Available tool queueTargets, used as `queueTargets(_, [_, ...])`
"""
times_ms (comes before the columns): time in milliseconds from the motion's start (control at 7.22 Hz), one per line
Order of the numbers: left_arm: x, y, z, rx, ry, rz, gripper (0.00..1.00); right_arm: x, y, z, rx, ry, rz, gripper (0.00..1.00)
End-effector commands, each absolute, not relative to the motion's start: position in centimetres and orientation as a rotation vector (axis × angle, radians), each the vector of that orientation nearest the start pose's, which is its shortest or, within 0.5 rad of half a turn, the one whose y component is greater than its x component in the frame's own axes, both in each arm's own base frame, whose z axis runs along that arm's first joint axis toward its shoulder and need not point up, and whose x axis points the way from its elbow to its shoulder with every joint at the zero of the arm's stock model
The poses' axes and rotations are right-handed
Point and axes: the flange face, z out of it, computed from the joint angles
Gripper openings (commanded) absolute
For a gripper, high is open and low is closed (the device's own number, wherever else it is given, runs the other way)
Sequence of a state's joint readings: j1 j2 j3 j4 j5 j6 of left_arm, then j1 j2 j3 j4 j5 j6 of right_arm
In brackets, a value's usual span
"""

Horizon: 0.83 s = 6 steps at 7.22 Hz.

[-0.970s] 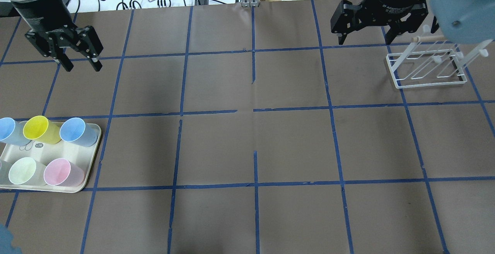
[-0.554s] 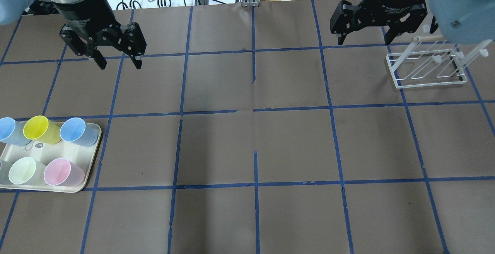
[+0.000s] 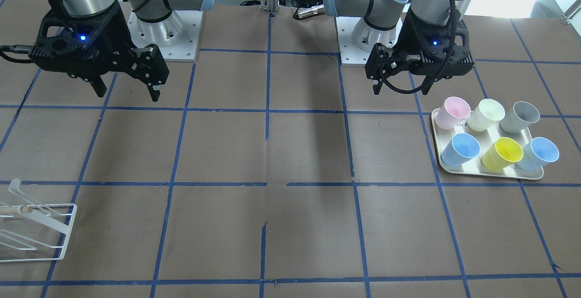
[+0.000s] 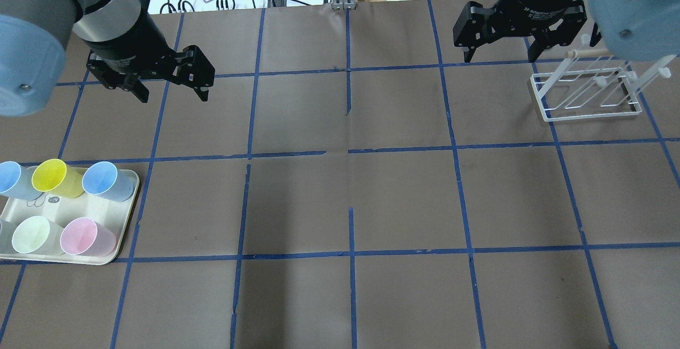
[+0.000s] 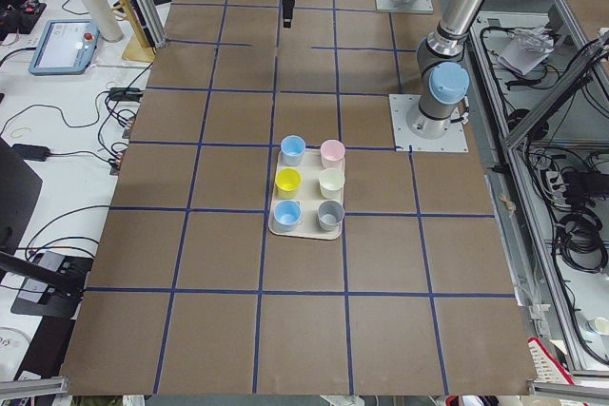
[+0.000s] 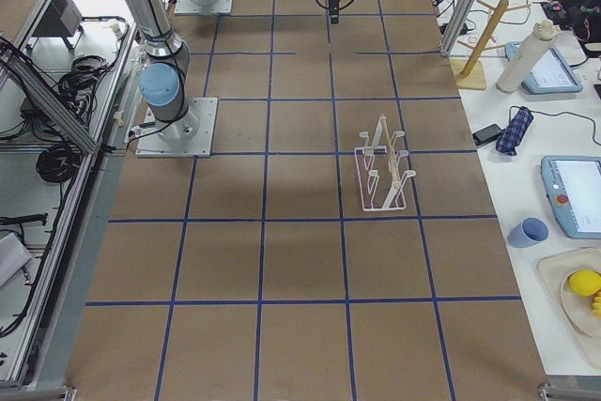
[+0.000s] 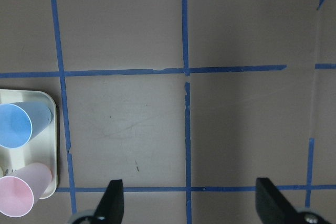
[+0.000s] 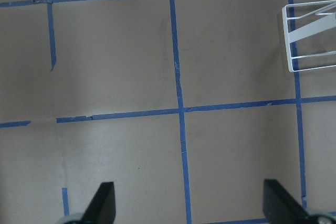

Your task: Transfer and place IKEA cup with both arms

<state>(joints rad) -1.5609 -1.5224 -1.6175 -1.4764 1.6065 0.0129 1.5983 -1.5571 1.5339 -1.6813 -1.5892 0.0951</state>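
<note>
Two blue cups stand on a cream tray [image 4: 130, 208] with several other cups. The paler one [image 4: 9, 178], the IKEA cup, stands at the tray's far-left corner in the overhead view, and by the grey cup [image 3: 522, 116] in the front view [image 3: 539, 153]. The deeper blue cup [image 4: 103, 180] stands at the tray's right end. My left gripper [image 4: 172, 96] is open and empty, above the table, beyond the tray and to its right. My right gripper [image 4: 500, 57] is open and empty at the far right, beside a white wire rack [image 4: 584, 96].
Yellow [image 4: 52, 177], pale green [image 4: 32, 235] and pink [image 4: 85, 236] cups share the tray. The rack also shows in the front view [image 3: 41, 232]. Brown paper with a blue tape grid covers the table. Cables and clutter lie beyond the far edge.
My left arm has swung to the right and a little nearer, its open gripper now over the second grid column. The right arm and the cups have not moved.
</note>
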Motion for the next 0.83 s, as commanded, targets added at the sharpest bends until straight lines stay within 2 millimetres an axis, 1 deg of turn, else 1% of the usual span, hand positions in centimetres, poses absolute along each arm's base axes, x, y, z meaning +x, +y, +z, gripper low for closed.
queueTargets(0, [-10.9,-47.0,49.8,-0.044,3.103,-0.109,1.0,14.6,-50.6,51.1,0.106,3.143,-0.212,1.0])
queueTargets(277, [-9.8,-47.4,50.5,-0.102,3.188,-0.107,1.0,14.6,-50.6,51.0,0.106,3.143,-0.212,1.0])
queueTargets(554, [-9.5,-46.6,51.2,-0.094,3.122,-0.121,1.0,14.6,-50.6,51.0,0.106,3.143,-0.212,1.0])
queueTargets(693, [-9.7,-46.4,51.3,-0.089,3.121,-0.116,1.0,14.6,-50.7,51.0,0.106,3.143,-0.212,1.0])
